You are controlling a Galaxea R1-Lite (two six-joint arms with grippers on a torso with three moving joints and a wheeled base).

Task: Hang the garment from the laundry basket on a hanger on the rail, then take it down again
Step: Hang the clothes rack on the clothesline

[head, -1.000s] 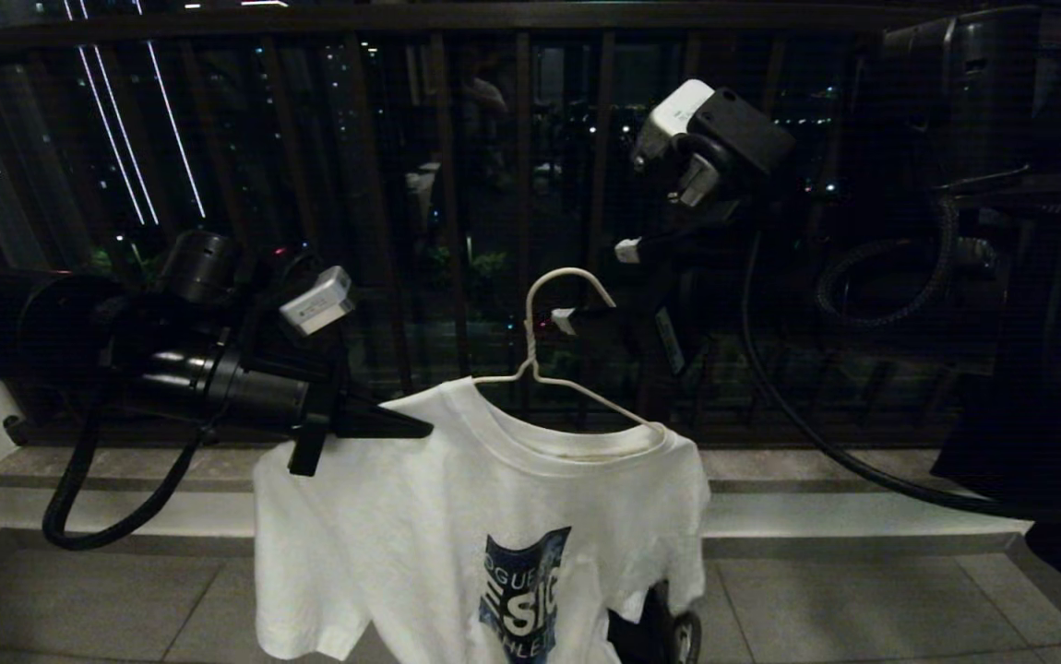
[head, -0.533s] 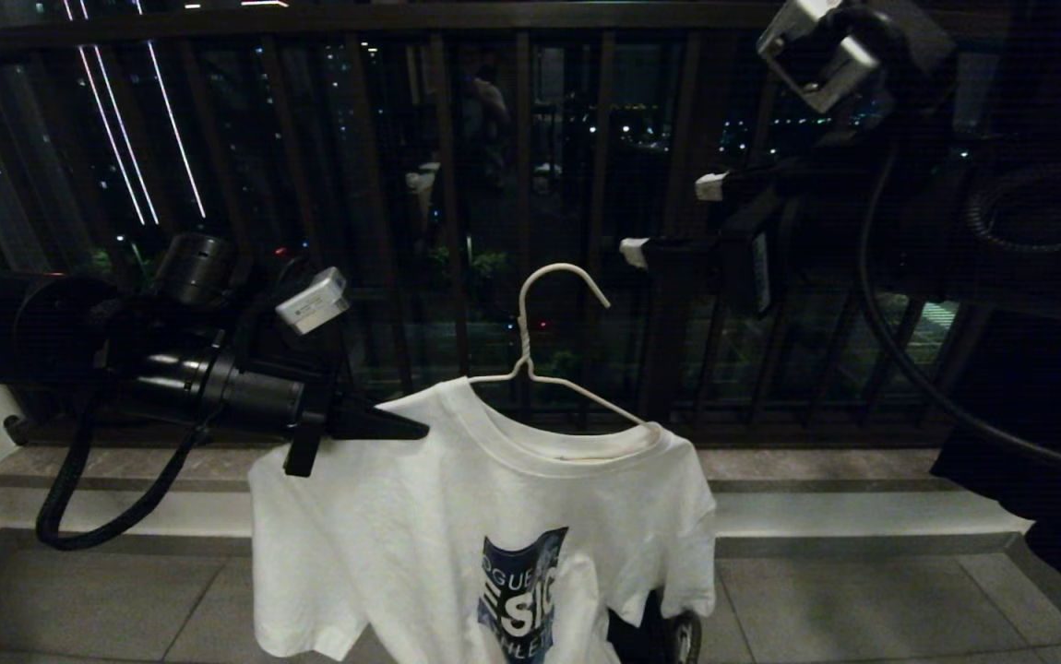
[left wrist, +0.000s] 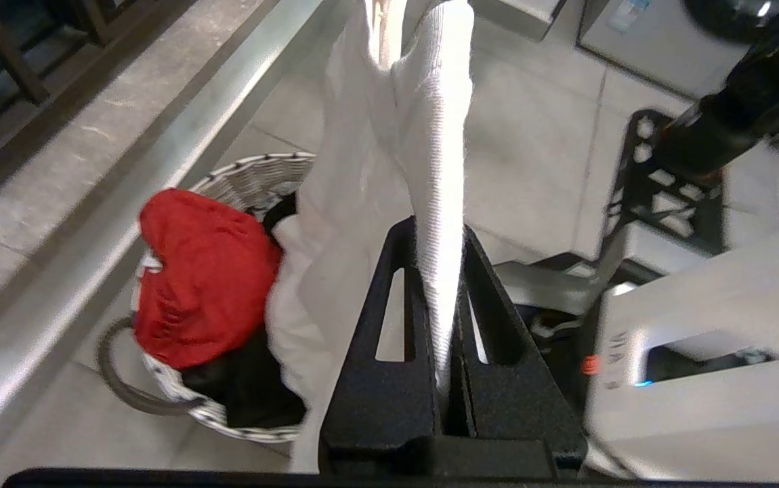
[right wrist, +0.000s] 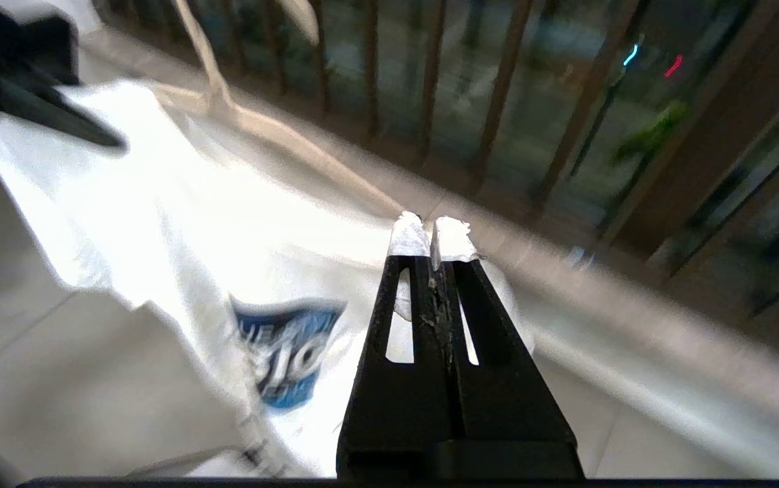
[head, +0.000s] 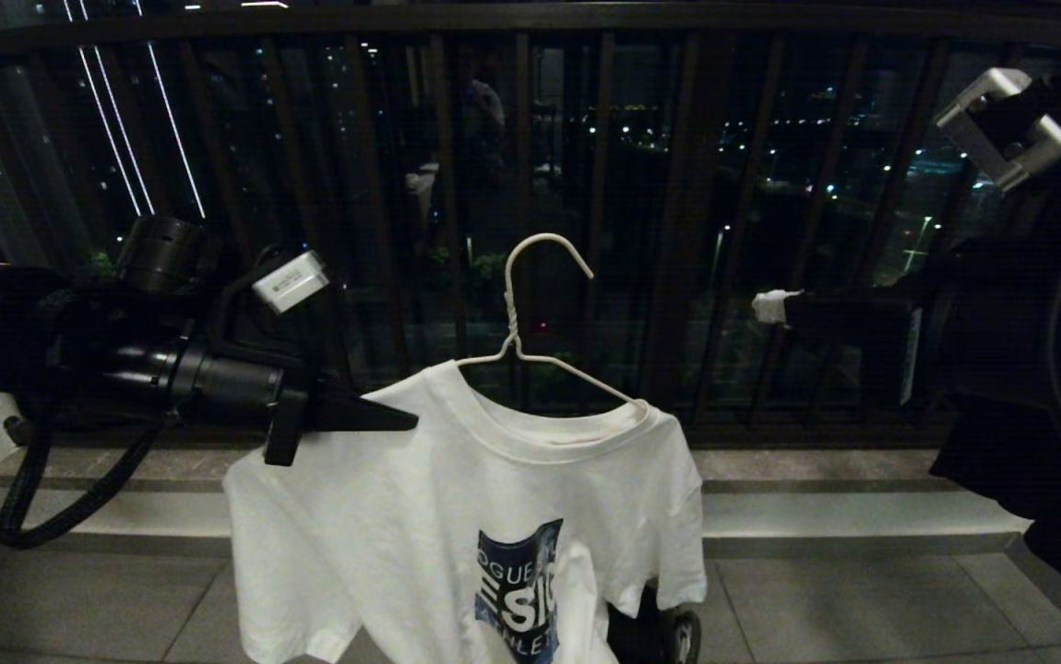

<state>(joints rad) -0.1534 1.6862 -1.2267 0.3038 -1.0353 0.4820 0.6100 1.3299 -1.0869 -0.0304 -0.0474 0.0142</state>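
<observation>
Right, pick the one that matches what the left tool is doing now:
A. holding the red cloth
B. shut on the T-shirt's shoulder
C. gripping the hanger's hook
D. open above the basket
B: the left tool is shut on a fold of the white T-shirt at its shoulder, while the hanger hook stands free and the red cloth lies in the basket.

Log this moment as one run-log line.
left gripper: shut on T-shirt shoulder | hanger: in shirt, off rail | right gripper: shut, empty, beside shirt
</observation>
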